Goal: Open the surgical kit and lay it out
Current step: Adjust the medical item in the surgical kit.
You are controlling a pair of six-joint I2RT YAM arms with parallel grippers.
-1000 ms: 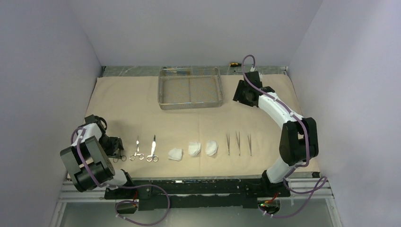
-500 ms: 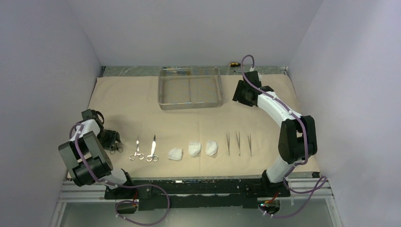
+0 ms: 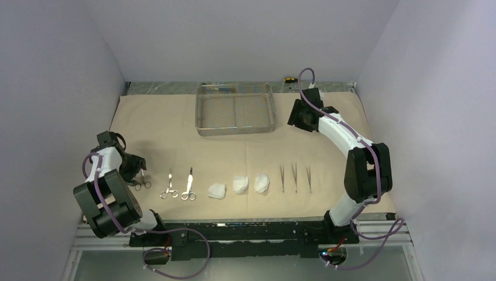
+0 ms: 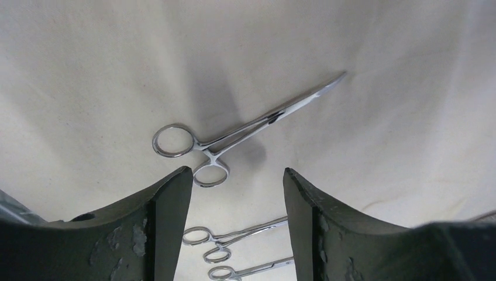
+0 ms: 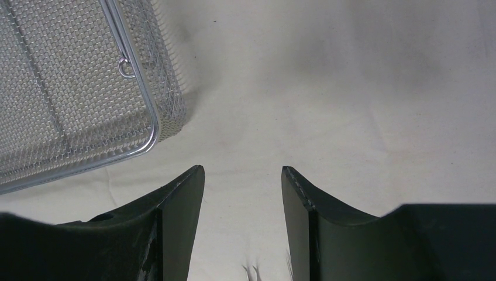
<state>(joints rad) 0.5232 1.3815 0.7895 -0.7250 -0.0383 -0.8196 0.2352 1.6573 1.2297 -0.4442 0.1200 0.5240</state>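
A ring-handled clamp [image 4: 245, 126] is pictured just beyond the wide-parted, empty left gripper [image 4: 236, 171], its tips pointed toward two o'clock.

Soft, even light falls from above. In the left wrist view a wide grey shadow lies on the wrap cloth [image 4: 88, 70] beside the clamp [image 4: 234, 132], whose steel glints. The top view is bright.

Left arm [image 3: 107, 198]: white shells, bulky black joint housings.
Right arm [image 3: 342, 132]: same white shells, black joints.
Cables [image 3: 304, 72]: purple, looped along both arms and trailing below the rail.
Rail [image 3: 245, 237]: black, carrying both bases.
Left fingers [image 4: 166, 225]: dark, curved, pale chips in the paint.
Right fingers [image 5: 175, 219]: dark, curved, lightly scuffed edges.
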